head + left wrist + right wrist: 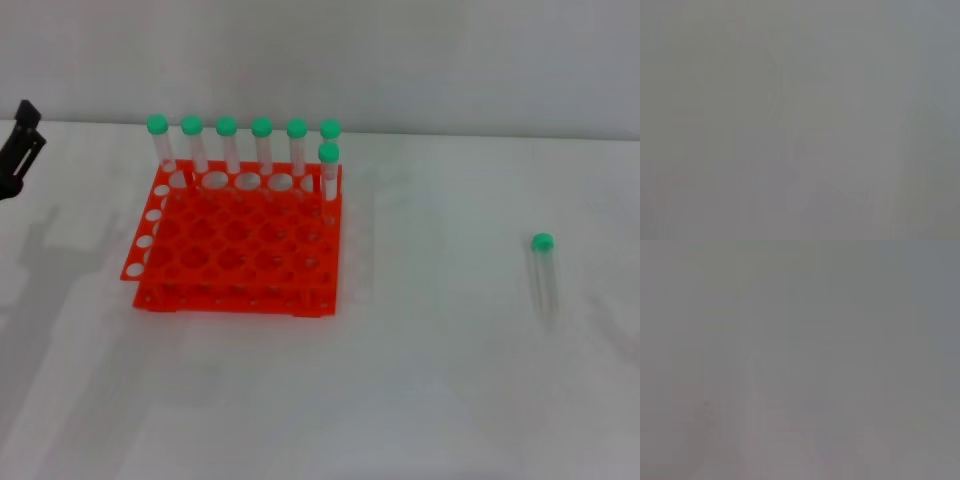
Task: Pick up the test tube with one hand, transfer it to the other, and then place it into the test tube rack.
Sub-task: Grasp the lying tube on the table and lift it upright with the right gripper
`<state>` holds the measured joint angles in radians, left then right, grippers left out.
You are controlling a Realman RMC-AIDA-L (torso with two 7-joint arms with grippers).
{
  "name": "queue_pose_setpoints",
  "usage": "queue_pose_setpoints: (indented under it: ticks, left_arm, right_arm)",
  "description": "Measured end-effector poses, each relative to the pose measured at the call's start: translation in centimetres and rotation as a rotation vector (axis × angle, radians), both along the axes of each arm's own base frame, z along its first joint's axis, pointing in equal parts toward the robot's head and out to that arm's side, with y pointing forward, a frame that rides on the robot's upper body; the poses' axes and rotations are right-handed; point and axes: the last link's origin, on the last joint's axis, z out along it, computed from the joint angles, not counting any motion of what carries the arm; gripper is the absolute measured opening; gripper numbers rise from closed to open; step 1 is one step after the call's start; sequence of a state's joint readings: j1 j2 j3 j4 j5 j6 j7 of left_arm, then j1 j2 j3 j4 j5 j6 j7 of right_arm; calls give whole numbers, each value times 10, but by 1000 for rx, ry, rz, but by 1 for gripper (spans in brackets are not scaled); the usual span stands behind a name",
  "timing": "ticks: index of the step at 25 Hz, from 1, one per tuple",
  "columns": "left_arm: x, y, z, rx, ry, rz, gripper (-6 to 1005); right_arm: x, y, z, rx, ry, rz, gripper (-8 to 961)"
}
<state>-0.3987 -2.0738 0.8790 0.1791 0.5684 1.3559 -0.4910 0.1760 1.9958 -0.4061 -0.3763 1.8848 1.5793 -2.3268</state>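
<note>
Tube [543,268] with the green cap is lying flat on the white table [430,380], out on the robot's right side, cap pointing toward the far edge. Nothing is touching it. Left gripper [18,150] is poking in at the far left edge of the head view, well apart from the tube, with the orange rack [240,245] sitting between them; can't tell if its fingers are apart or together. Right gripper isn't showing anywhere. Seven other green-capped tubes [227,145] are standing upright along the rack's back rows. Both wrist views are giving only flat grey.
</note>
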Motion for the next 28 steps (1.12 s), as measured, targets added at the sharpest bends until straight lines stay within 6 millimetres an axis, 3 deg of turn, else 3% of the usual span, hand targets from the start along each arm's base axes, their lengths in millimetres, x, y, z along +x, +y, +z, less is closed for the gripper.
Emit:
queue_pose_setpoints:
  ticks: [18, 28]
  left_arm:
    - [0, -1, 4, -2, -40, -10, 894]
    - [1, 0, 4, -4, -41, -12, 894]
  right_arm:
    - [-5, -7, 6, -58, -5, 43, 826]
    - [-19, 21, 22, -222, -19, 40, 819]
